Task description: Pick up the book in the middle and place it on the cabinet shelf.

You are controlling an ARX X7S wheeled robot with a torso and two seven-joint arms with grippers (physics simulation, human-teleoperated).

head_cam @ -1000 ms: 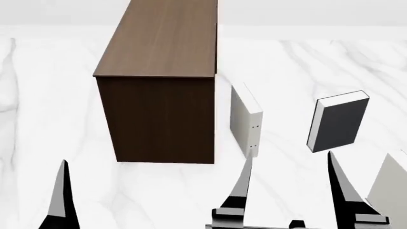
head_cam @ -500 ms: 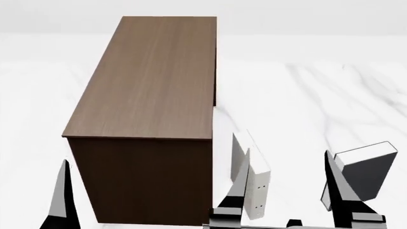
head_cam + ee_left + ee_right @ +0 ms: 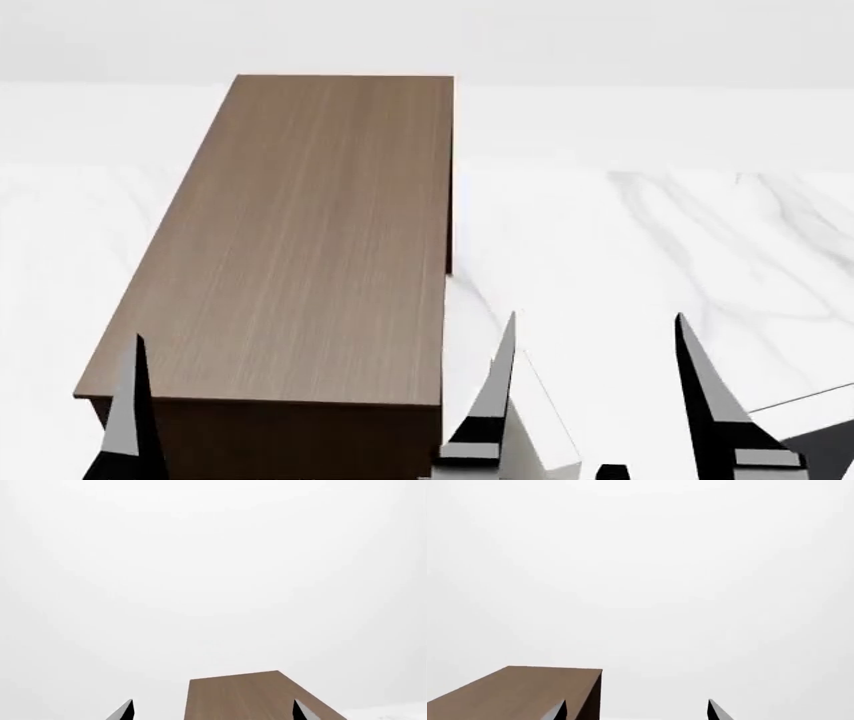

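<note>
Your right gripper (image 3: 594, 345) was spread wide and held nothing: in the head view its two dark, pointed fingers rose from the lower edge, well apart, with bare white marbled floor (image 3: 667, 230) showing between them. In the right wrist view the same two fingertips (image 3: 558, 711) poked up at the frame's edge with a clear gap between them, and a corner of the cabinet lay just beside one tip.

Your left gripper (image 3: 213, 710) was also spread and empty. Its wrist view showed two tips set apart, with the cabinet's flat top (image 3: 250, 697) lying between them and beyond. In the head view you saw only one of its fingers (image 3: 130, 420), standing in front of the cabinet's near left corner.

The tall, boxy dark-brown wood-grain cabinet (image 3: 314, 240) filled the left and centre of the head view, its lighter-brown top running away from you.

The thick dark charcoal-grey book with white page edges (image 3: 821, 440) sat at the far lower right corner of the head view, mostly cut off by the frame, on the floor to the right of your right gripper and well apart from the cabinet. A pale off-white book (image 3: 541, 435) stood just right of the cabinet's near corner, partly behind the right gripper's inner finger
</note>
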